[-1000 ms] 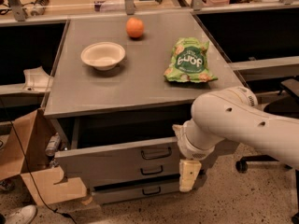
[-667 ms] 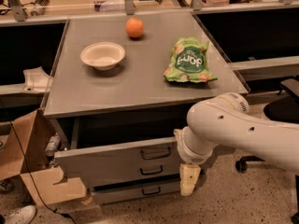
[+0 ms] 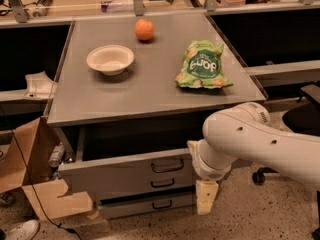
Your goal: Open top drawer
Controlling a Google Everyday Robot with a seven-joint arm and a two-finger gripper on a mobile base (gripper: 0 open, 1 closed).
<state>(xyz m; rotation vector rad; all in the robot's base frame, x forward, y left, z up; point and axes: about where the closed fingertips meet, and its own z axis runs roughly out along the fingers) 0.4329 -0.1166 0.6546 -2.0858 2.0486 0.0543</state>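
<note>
Already the top drawer [image 3: 115, 175], lower centre under the desk [image 3: 150, 86], stands pulled out, so the gripper [image 3: 206, 199] hangs just right of its front, off the handle [image 3: 167, 165]; its jaws are apart.

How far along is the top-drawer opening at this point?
Done: the top drawer stands pulled out, with a dark gap showing between its front and the table edge. In hand: nothing; the gripper hangs low to the right of the drawer fronts, off the handle. Left: probably only drawing the arm clear.
</note>
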